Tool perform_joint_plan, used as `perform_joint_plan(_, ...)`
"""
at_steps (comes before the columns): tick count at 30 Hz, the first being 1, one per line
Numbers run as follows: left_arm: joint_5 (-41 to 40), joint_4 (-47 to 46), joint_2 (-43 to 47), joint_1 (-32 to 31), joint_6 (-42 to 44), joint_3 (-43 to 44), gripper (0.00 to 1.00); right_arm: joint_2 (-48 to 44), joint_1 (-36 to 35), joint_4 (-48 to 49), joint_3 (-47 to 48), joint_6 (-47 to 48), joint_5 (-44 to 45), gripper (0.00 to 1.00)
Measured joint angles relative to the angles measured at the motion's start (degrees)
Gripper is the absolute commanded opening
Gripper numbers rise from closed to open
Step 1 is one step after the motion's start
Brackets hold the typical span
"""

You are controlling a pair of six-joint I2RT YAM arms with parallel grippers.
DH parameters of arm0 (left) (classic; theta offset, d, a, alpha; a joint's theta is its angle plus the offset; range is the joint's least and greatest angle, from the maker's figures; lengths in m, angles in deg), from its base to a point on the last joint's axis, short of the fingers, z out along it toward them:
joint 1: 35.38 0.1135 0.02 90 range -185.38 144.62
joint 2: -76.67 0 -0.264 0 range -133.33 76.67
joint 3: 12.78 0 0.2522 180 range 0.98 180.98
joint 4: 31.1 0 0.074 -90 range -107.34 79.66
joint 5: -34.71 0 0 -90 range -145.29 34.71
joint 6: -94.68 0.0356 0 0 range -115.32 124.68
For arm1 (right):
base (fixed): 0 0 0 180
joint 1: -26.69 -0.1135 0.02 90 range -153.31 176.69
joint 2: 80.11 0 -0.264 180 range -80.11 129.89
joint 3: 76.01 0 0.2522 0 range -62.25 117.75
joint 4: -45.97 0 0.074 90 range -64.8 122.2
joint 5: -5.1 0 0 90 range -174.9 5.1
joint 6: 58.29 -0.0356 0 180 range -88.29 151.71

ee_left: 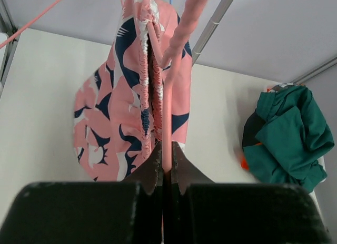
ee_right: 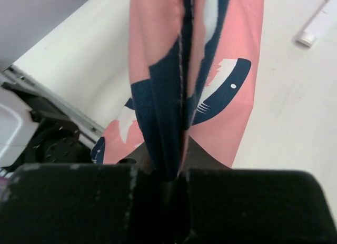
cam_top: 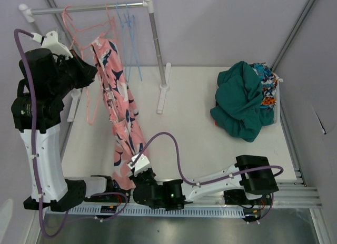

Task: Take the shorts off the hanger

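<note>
Pink shark-print cloth shorts (cam_top: 119, 113) hang slanted from a thin pink plastic hanger (ee_left: 167, 128) toward the near edge of the white table (cam_top: 195, 123). The left gripper (ee_left: 166, 169) is clamped on the hanger; the right gripper (ee_right: 179, 173) pinches the shorts' lower hem.

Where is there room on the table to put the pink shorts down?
The bare white table between the hanging pink shorts and the teal pile is free. Crowded: the right corner with that pile, and the left by the rack.
</note>
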Motion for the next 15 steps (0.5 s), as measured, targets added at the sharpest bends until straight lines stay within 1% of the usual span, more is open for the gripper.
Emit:
perform_joint_plan(3, 0.44, 0.26, -0.9, 0.0, 0.04, 0.61, 0.0, 0.42, 0.98, -0.68, 0.24, -0.5, 0.9, 0.0)
perform_joint_plan(5, 1.7, -1.81, 0.24, 0.0, -0.44, -2.05, 0.0, 1.07, 2.73, -0.17, 1.25, 1.01, 0.26, 0.0)
perform_joint_plan(6, 2.64, -3.82, 1.51, 0.02, -1.03, -4.63, 0.0, 1.46, 3.67, 0.28, 1.97, 1.9, -0.31, 0.0)
perform_joint_plan(9, 4.98, -11.39, 8.35, 0.17, -3.54, -17.07, 0.0, 3.93, 8.74, 2.05, 6.54, 7.8, -3.74, 0.0)
perform_joint_plan(10, 5.64, -14.08, 11.5, 0.17, -4.48, -21.73, 0.0, 5.01, 10.91, 2.27, 9.01, 10.1, -4.98, 0.0)
perform_joint_plan(12, 7.02, -15.13, 17.42, 0.2, -6.36, -28.94, 0.0, 7.63, 15.04, 2.56, 15.72, 14.62, -7.43, 0.0)
perform_joint_plan(15, 8.02, -14.6, 24.39, -0.2, -8.55, -34.05, 0.0, 12.55, 21.9, 1.9, 30.62, 20.65, -11.56, 0.0)
